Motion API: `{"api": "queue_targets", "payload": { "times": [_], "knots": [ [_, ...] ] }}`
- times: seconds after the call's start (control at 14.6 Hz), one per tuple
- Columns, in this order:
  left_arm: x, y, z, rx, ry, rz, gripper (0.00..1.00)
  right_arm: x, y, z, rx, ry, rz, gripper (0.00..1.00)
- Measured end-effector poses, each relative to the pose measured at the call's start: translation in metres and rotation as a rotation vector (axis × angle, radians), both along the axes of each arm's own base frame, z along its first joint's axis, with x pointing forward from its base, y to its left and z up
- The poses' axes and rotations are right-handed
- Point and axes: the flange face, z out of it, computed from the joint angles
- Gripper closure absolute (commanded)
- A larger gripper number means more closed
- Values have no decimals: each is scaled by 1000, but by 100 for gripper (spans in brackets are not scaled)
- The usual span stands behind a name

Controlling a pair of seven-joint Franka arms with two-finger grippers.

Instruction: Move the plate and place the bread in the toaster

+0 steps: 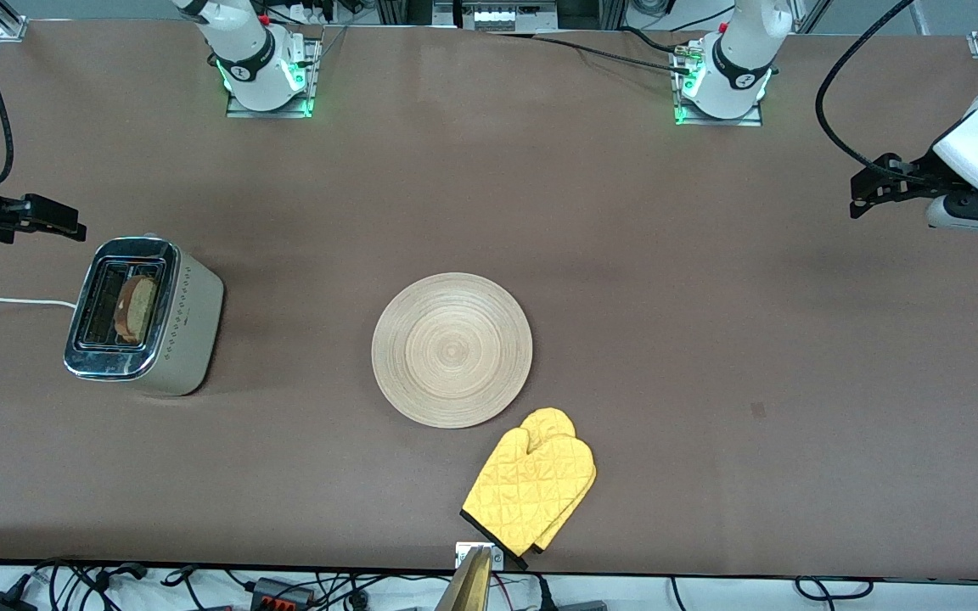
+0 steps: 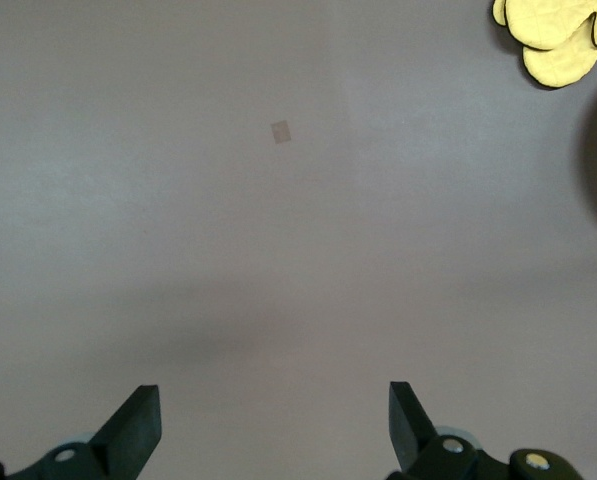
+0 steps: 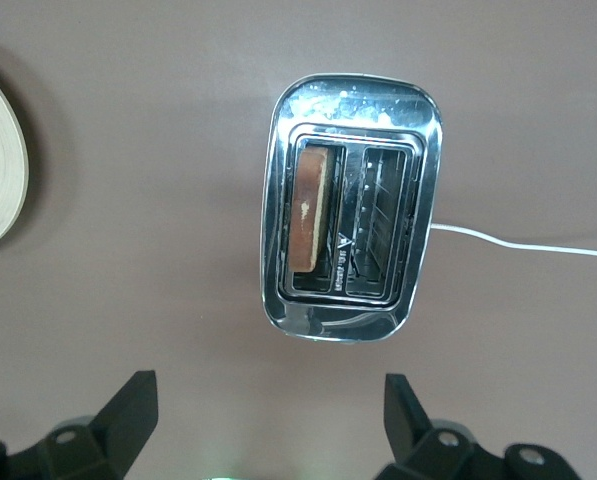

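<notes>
The bread [image 1: 137, 307] stands in one slot of the toaster [image 1: 149, 327] near the bench's [image 1: 625, 255] right-arm end — light, soft, best pinched by its upper crust. The plate [image 1: 452, 350], stiff and probably slick, sits mid-bench, an oven mitt [image 1: 531, 479] just off its near rim. The left gripper [image 1: 867, 191] and right gripper [image 1: 73, 222] hang wide open, empty.

Robot lab: bolted arm bases [image 1: 266, 85], cables [image 1: 285, 585]
</notes>
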Motion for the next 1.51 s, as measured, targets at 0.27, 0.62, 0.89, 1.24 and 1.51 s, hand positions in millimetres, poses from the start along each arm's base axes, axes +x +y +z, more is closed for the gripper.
{"api": "queue_targets", "payload": {
  "times": [0.27, 0.62, 0.89, 1.24, 1.51],
  "knots": [
    [0, 0, 0, 0, 0, 0, 0, -1, 0, -1, -6, 8, -50, 0],
    [0, 0, 0, 0, 0, 0, 0, -1, -1, -4, -10, 15, -80, 0],
    [0, 0, 0, 0, 0, 0, 0, -1, -1, -4, -10, 14, -80, 0],
    [0, 0, 0, 0, 0, 0, 0, -1, 16, -4, -17, 14, -61, 0],
    [0, 0, 0, 0, 0, 0, 0, -1, 9, -4, -24, 13, -77, 0]
  ]
}}
